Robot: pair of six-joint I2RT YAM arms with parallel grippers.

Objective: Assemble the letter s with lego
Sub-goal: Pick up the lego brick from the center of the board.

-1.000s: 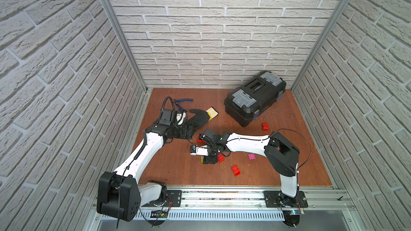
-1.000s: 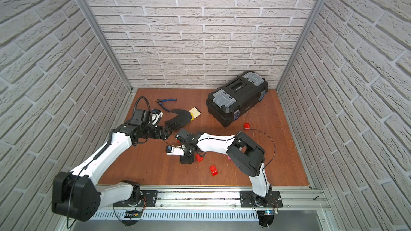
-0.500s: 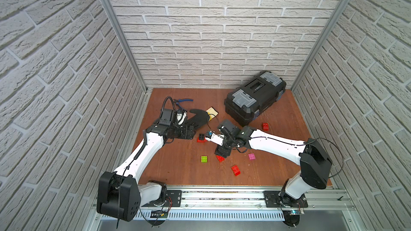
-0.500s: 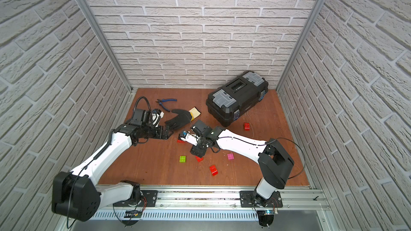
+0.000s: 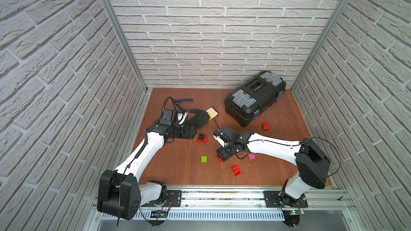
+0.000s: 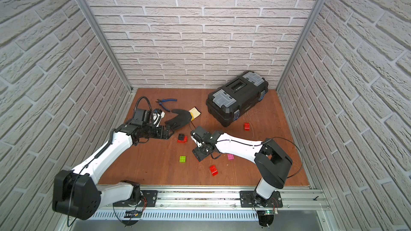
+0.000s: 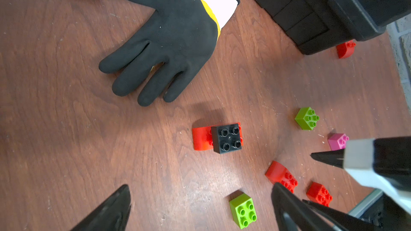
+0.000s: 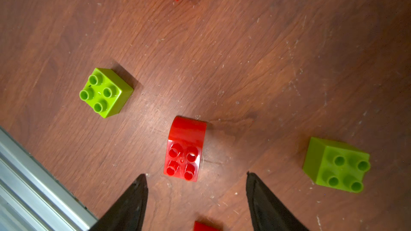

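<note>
Lego bricks (image 5: pixel 235 170) lie loose and studs-up across the worktop (image 5: pixel 178 170), mostly apart from one another, so most of the letter is not yet built. One start exists: a black brick (image 7: pixel 226 138) is pressed onto a red curved brick (image 7: pixel 201 138), near the finger ends of the glove (image 7: pixel 173 41).

The left claw (image 7: pixel 200 186) is spread wide and empty, with that pair just ahead of its tips. It is most likely placed there to steady the pair when the next piece is pushed on.

The right claw (image 5: pixel 222 155) is also spread and pinches nothing. It points down at a loose red arched brick (image 8: pixel 185 150). In the right wrist view that brick sits just beyond the two tips, roughly centred on the gap but not yet between them. Its long side runs along the line of approach, and its flat sides face outward toward the tips, which should suit a squeeze across the narrow width. Claw and brick look apart.

A green brick (image 8: pixel 106 92) lies to one side of it and another green brick (image 8: pixel 337 165) to the other, both clear of the tips. A pink brick (image 5: pixel 251 156) sits beside the right arm. One red brick (image 5: pixel 265 126) rests close to the toolbox (image 5: pixel 254 101), farthest from either claw.
</note>
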